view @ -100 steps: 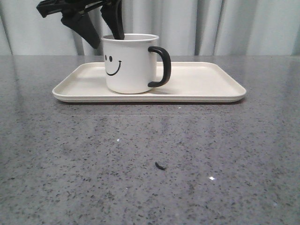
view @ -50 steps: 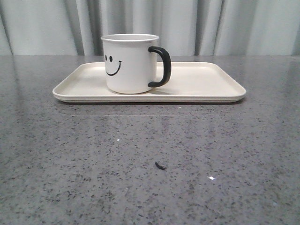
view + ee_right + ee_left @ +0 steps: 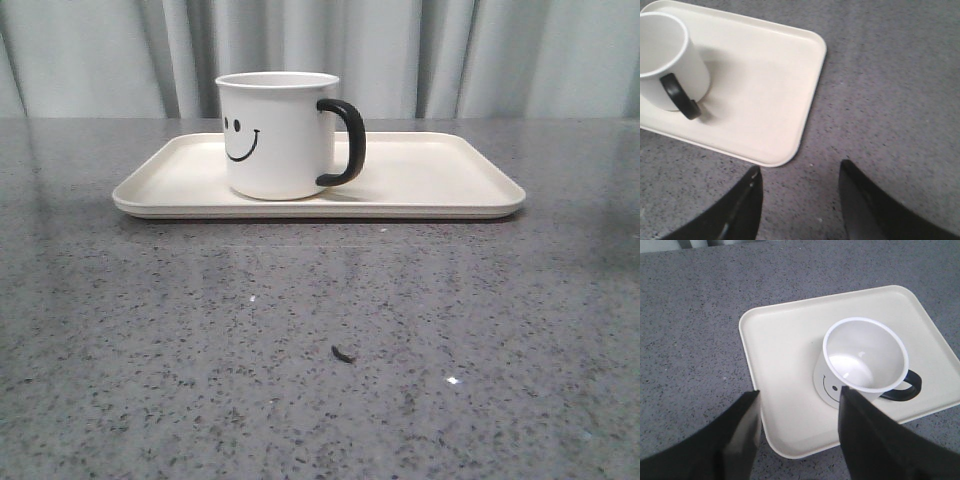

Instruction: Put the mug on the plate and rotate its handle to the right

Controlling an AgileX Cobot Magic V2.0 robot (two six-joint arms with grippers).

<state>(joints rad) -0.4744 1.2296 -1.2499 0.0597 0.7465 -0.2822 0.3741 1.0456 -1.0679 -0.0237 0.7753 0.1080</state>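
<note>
The white mug (image 3: 275, 135) with its smiley face stands upright on the left part of the cream plate (image 3: 440, 175). Its black handle (image 3: 344, 141) points to the right in the front view. Neither gripper shows in the front view. Seen from the left wrist, the mug (image 3: 862, 362) and its handle (image 3: 902, 390) sit on the plate (image 3: 785, 355), and my left gripper (image 3: 800, 407) hangs open above the plate's corner, holding nothing. My right gripper (image 3: 800, 175) is open over bare table just off the plate's edge (image 3: 790, 150), away from the mug (image 3: 667, 60).
The grey speckled table (image 3: 320, 340) runs forward from the plate. A small dark speck (image 3: 342, 353) lies on it near the middle. A pale curtain (image 3: 450, 50) hangs behind the table.
Earlier the left gripper's fingers stood at the mug's rim in the front view. It has since risen out of that view. The mug has not moved.
</note>
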